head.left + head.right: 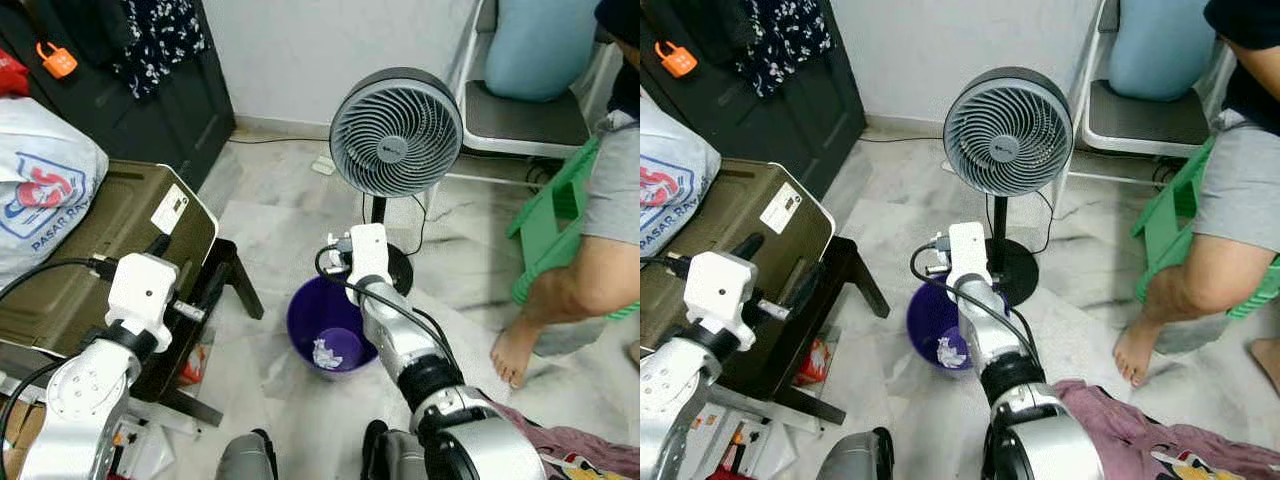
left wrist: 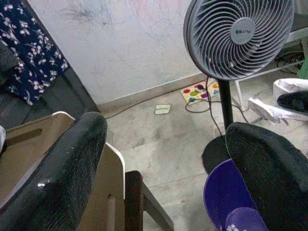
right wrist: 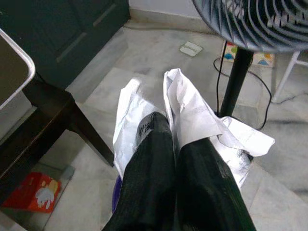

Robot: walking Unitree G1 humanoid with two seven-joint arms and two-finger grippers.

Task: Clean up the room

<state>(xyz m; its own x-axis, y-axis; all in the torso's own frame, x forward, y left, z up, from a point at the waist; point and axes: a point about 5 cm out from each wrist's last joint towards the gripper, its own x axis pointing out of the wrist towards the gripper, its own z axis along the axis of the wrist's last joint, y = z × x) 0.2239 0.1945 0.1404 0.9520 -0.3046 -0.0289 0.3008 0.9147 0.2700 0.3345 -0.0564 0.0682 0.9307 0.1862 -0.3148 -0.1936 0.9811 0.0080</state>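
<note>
Closest in, two black fingers [image 3: 192,178] of the right gripper [image 3: 171,137] pressed together on a crumpled sheet of white paper [image 3: 192,113], pinched near its middle with loose ends flaring to both sides. Held above the rim of a purple bin [image 1: 305,320] on the marble floor [image 1: 280,230], just in front of the round black base of a grey pedestal fan [image 1: 396,131]. Inside the bin, one small white crumpled wad [image 1: 327,353] at the bottom (possibly more beneath it, hard to say from this angle).

Off to the left, left gripper [image 2: 166,159] spread wide, gripping nothing, poised over the edge of an olive-brown box [image 1: 100,245] sitting on a dark wooden stool [image 1: 225,280]. On top of the box, a white plastic bag [image 1: 40,185] with red and blue print. Under the stool, a small red packet [image 3: 31,192] on the floor.

Behind, a dark cabinet [image 1: 170,110] draped with navy floral cloth [image 1: 160,35]. Near the skirting, a colourful card [image 2: 198,91] and a small pale slip [image 2: 162,109]. At the right, a person's bare leg [image 1: 560,300] next to a green plastic stool [image 1: 555,215].
</note>
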